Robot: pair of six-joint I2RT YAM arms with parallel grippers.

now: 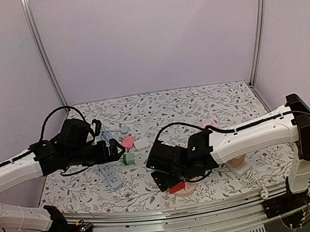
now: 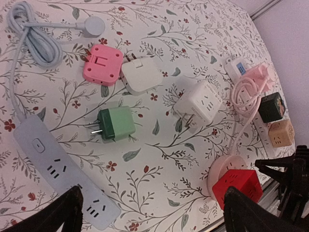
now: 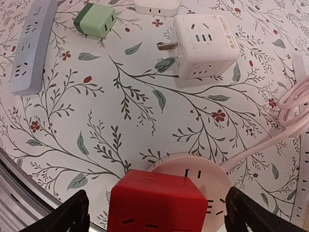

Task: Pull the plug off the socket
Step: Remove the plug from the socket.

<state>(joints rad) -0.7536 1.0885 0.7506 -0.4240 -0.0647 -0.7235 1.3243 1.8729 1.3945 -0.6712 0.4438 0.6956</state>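
The plug, a red cube (image 3: pixel 154 205), sits on a round pinkish-white socket (image 3: pixel 208 180) near the table's front edge. My right gripper (image 3: pixel 159 215) hovers over it, open, with one dark finger on each side of the cube and clear of it. From above, the red plug (image 1: pixel 178 188) shows just below the right gripper (image 1: pixel 172 176). My left gripper (image 2: pixel 152 215) is open high over the table, with the red plug (image 2: pixel 236 186) and its socket (image 2: pixel 222 166) well off to its right. In the top view the left gripper (image 1: pixel 113 150) is beside a green adapter.
A grey power strip (image 2: pixel 53 169) lies at the left with its coiled cable. A green adapter (image 2: pixel 116 123), a pink one (image 2: pixel 102 64), a white one (image 2: pixel 142 75) and a white cube (image 2: pixel 200 102) lie loose mid-table. Black (image 2: pixel 273 107) and tan (image 2: pixel 281 133) cubes sit right, by a pink cable (image 2: pixel 248 89).
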